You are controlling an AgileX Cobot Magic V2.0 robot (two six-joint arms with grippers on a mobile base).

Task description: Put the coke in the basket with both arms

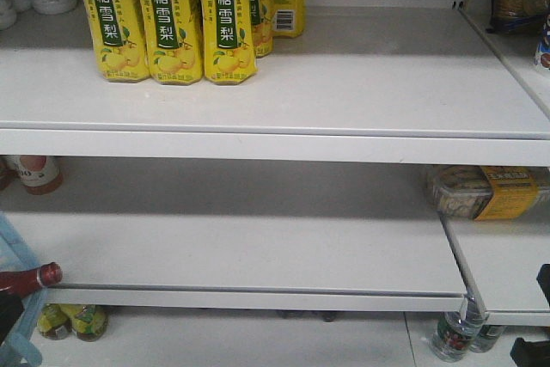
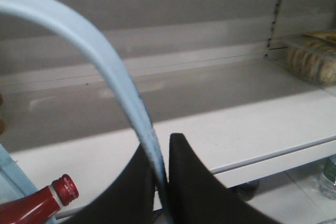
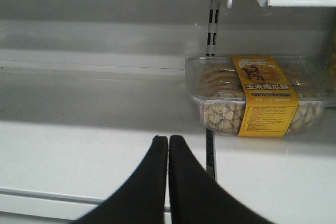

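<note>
- Left gripper [image 2: 161, 182] is pinched tight on the basket handle [image 2: 100, 56], holding the basket [image 1: 10, 251] up for carrying.
- Right gripper [image 3: 168, 153] is closed with nothing in it, facing the shelf [image 3: 79, 156].
- Coke [image 2: 39, 205] already lies inside the basket, cap poking out.

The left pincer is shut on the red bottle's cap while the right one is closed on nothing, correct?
Not quite. The left pincer is shut on the basket's pale blue handle, not the cap. The left wrist view shows the strap running down between its fingers, with the bottle lying apart at lower left. The right pincer is indeed closed on nothing.
</note>
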